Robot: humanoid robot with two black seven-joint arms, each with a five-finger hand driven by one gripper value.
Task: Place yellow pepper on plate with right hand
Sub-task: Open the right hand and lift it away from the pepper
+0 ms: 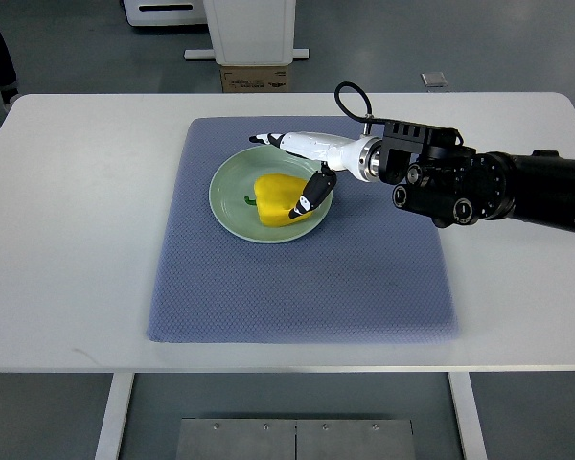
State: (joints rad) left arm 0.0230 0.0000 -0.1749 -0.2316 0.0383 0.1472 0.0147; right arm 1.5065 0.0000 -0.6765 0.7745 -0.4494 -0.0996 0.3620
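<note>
On blue mat (297, 287) — yellow pepper (280, 197) on plate (232, 213), touching right hand (302, 168).

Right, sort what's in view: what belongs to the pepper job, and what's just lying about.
Job:
yellow pepper, lying on the plate
green plate
right hand, fingers spread over the pepper

Lying about:
blue mat
white table
cardboard box behind the table

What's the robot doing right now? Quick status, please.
Right hand open over yellow pepper. Pepper lying on green plate. Left arm unseen. Nothing in the way.
</note>
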